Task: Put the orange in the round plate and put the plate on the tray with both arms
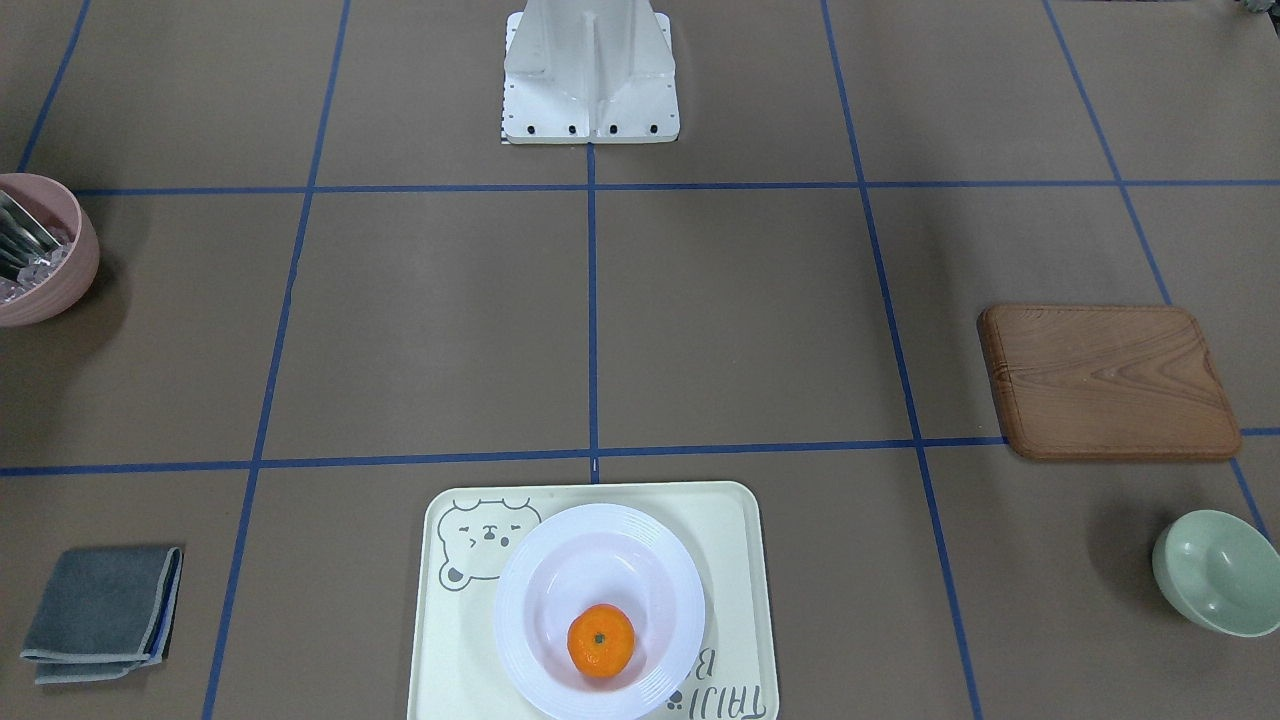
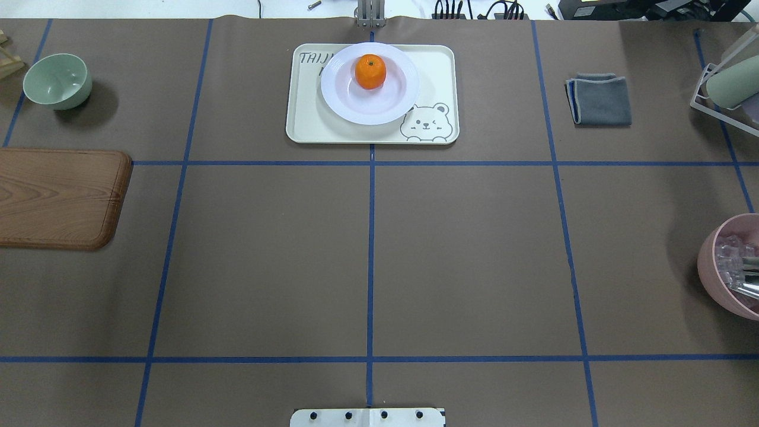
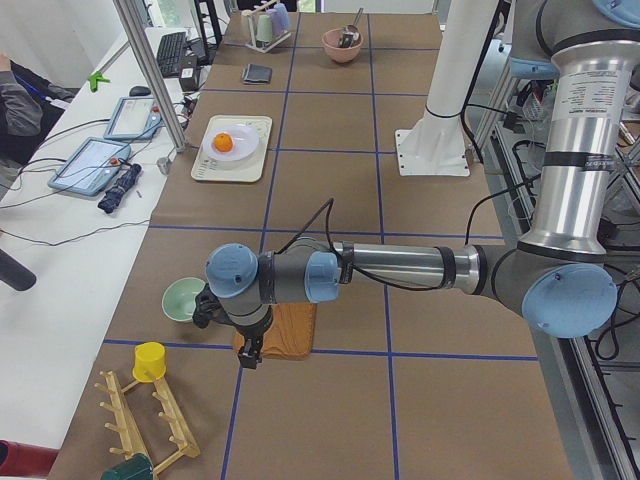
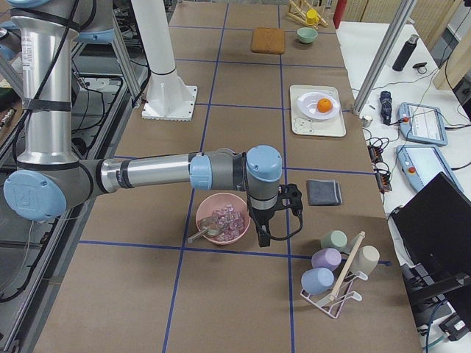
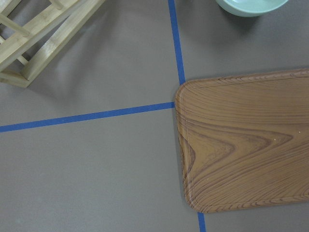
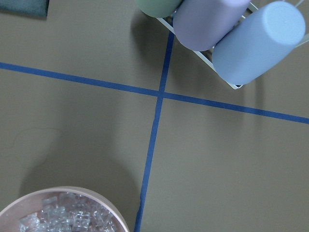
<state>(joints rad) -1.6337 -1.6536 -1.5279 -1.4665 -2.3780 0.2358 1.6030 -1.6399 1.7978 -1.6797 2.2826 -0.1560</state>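
1. Location: the orange (image 2: 370,72) lies in the well of the round plate (image 2: 350,102), off-centre toward 12 o'clock in the overhead view. The plate stands on the tray (image 2: 308,121), also shifted toward 12 o'clock.
2. Status: both placements appear complete.
3. Grippers: the left gripper (image 3: 249,354) hangs over a corner of the wooden board (image 3: 288,333). The right gripper (image 4: 266,234) hangs just beside the pink bowl (image 4: 221,218). Both are well apart from the tray. They show only in the side views, so I cannot tell whether the jaws are spread or closed.
4. Handling: the plate looks rigid, glossy, probably slippery and breakable. Grip the wide ridged rim at 3 and 9 o'clock and keep it level, since the round orange will likely roll. The orange is probably light and slightly yielding.
5. Markings: the lettering (image 2: 311,58) at the tray's 11 o'clock corner reads "TAIJ", and the plate hides the rest. A bear face (image 2: 426,123) occupies the 5 o'clock corner.
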